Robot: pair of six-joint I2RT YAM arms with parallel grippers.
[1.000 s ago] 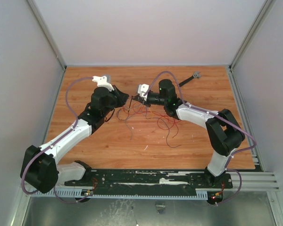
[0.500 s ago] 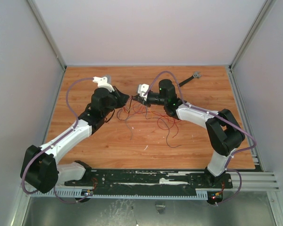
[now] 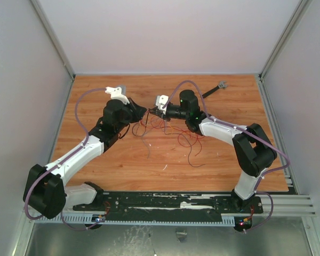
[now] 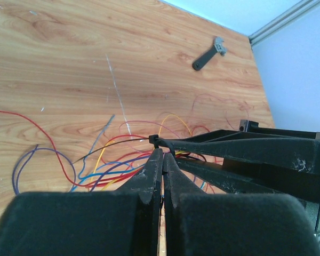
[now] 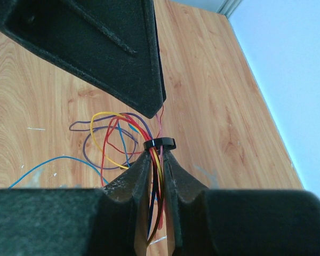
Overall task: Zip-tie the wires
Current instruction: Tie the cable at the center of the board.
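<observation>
The wires [image 3: 185, 140] lie as a loose red, blue, yellow and purple tangle mid-table. My right gripper [image 5: 156, 154] is shut on a gathered bundle of them [image 5: 156, 186]. The zip tie [image 5: 160, 144] sits as a small black loop round that bundle just past the right fingertips. In the left wrist view its head [image 4: 153, 140] shows above the wires [image 4: 96, 170], and its strap curves down into my left gripper [image 4: 162, 153], which is shut on it. In the top view the left gripper [image 3: 142, 111] and right gripper [image 3: 152, 113] meet tip to tip.
A short black tool with a grey head [image 3: 216, 88] lies at the far right of the wooden table [image 3: 112, 170]; it also shows in the left wrist view [image 4: 208, 55]. Loose wire ends trail toward the near side [image 3: 194, 157]. White walls enclose the table.
</observation>
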